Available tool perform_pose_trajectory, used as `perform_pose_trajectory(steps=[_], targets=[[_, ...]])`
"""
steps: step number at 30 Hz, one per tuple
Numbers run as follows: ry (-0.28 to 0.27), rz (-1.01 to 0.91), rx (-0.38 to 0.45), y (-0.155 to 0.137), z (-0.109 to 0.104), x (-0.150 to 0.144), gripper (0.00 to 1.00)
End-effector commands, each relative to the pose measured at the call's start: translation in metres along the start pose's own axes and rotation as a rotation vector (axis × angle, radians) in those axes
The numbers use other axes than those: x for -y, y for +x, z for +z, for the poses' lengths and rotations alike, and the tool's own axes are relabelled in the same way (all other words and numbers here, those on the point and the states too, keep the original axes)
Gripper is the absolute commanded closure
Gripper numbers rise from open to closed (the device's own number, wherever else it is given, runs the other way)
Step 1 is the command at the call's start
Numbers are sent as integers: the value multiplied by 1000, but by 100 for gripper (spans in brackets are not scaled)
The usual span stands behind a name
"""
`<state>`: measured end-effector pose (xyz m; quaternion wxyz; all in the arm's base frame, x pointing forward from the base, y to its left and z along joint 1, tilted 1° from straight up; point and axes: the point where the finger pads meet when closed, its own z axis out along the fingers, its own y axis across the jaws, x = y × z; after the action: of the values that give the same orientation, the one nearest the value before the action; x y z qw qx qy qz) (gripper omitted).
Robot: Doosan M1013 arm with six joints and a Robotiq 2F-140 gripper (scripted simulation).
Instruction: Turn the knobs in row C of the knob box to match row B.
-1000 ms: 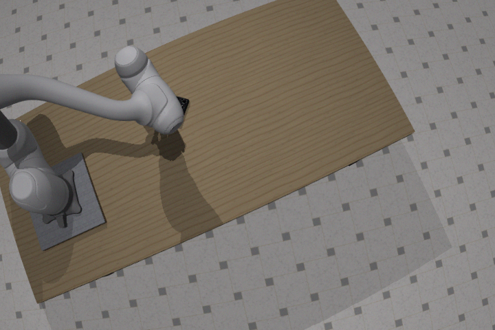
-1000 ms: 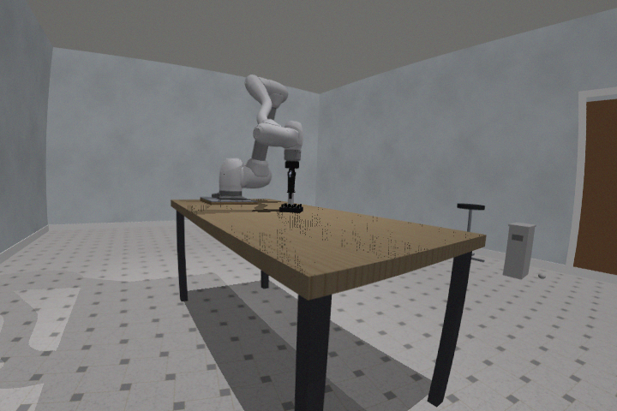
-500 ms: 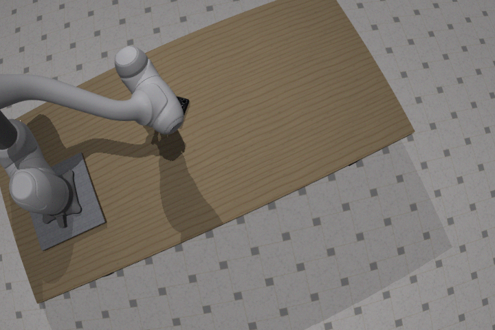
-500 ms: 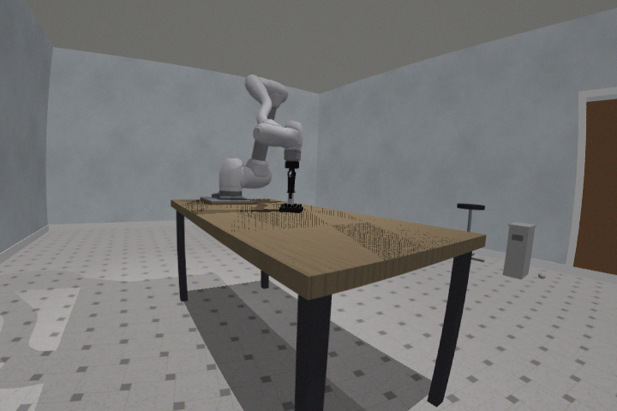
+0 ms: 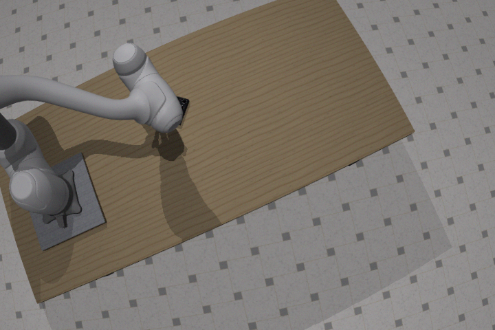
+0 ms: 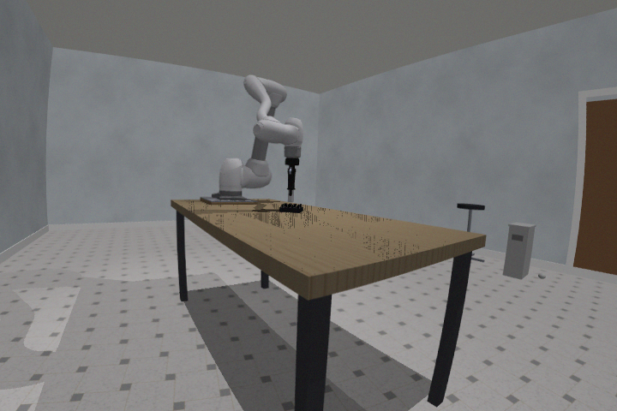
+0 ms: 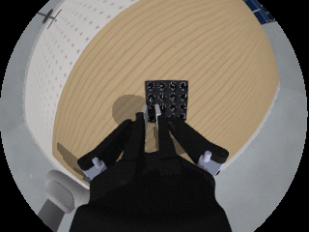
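The black knob box (image 5: 184, 104) (image 6: 291, 208) (image 7: 167, 92) stands on the wooden table, its four-by-four grid of dark knobs facing up. In the wrist view it is almost square to the picture. My gripper (image 6: 290, 199) (image 7: 151, 110) points down, with its fingertips slightly above the box. It is open with only a narrow gap, and nothing shows between the fingers. In the wrist view the fingertips lie over the box's lower left part and hide some knobs there. The arm hides the gripper and most of the box in the top view. Names, marks, most white lines and the socket are too small to read.
The table (image 5: 279, 101) (image 6: 368, 242) bears the arm's grey base plate (image 5: 94, 210) at one end. The box lies toward one long table edge. The arm's shadow falls beside the box. A grey bin (image 6: 518, 249) stands on the floor away from the table.
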<state>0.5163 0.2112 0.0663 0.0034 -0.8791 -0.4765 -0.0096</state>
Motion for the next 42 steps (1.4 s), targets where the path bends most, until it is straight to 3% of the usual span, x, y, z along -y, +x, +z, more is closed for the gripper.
perform_pose_trajectory(steps=[1, 9, 26, 42], targets=[[0, 0, 0, 0, -5, 0, 88], [0, 0, 0, 0, -21, 0, 88], [0, 14, 0, 0, -21, 0, 88], [0, 531, 0, 0, -28, 0, 88]])
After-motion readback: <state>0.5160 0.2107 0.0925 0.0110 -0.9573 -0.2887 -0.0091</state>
